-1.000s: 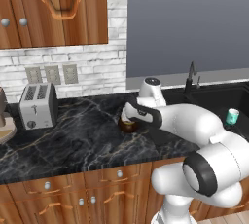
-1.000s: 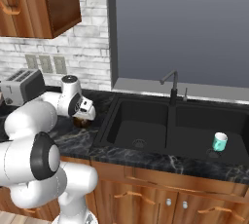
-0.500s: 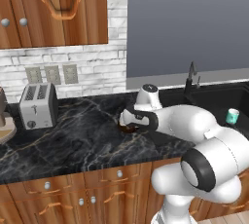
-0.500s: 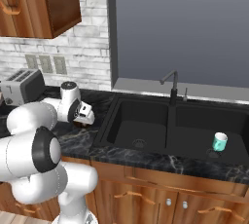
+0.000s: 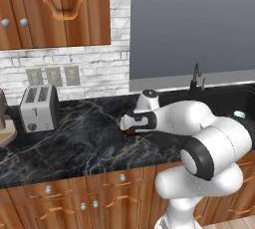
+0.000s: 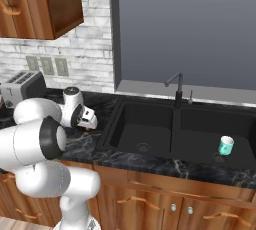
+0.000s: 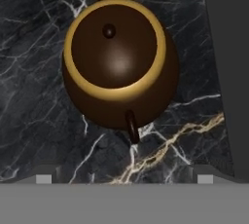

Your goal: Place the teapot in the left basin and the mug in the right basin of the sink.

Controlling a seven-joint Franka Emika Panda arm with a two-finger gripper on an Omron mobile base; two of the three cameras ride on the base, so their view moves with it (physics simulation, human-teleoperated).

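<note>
The teapot, dark brown with a golden rim round its lid, stands upright on the black marble counter just left of the sink. My gripper hangs right over it, open, its two fingertips spread wide and touching nothing. In both base views the hand covers most of the pot. The teal and white mug stands upright in the right basin, close to its drain. The left basin holds nothing but its drain.
A silver toaster stands at the back left of the counter, against the brick wall. The dark gooseneck faucet rises behind the sink's divider. The sink's edge runs down the right of the hand view.
The hand has come down and slightly left onto the teapot, which now lies mostly hidden beneath it in the base views. The jaws have stayed open. The mug has not moved.
</note>
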